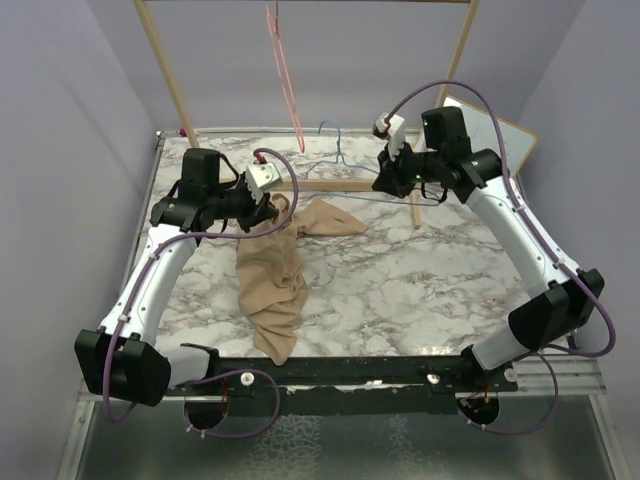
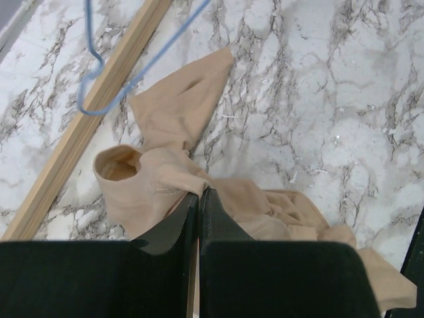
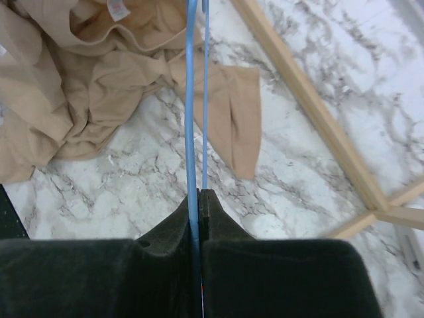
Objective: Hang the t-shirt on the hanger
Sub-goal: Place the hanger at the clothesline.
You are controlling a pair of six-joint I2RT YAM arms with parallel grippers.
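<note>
The tan t-shirt [image 1: 272, 280] lies crumpled on the marble table, its upper part lifted. My left gripper [image 1: 268, 207] is shut on the t-shirt's edge near the neck; in the left wrist view the t-shirt [image 2: 165, 119] spreads ahead of that gripper [image 2: 199, 193]. My right gripper [image 1: 384, 180] is shut on the light-blue wire hanger [image 1: 335, 160] and holds it above the table, right of the shirt. In the right wrist view the hanger's wire [image 3: 192, 93] runs up from the shut gripper [image 3: 199, 195], over the t-shirt [image 3: 86, 99]. One end of the hanger shows in the left wrist view.
A wooden rack frame [image 1: 165, 70] stands at the back, its base rail [image 1: 330, 186] lying across the table. A pink wire hanger [image 1: 283, 70] hangs from the rack's top bar. A white board [image 1: 505, 135] leans at the back right.
</note>
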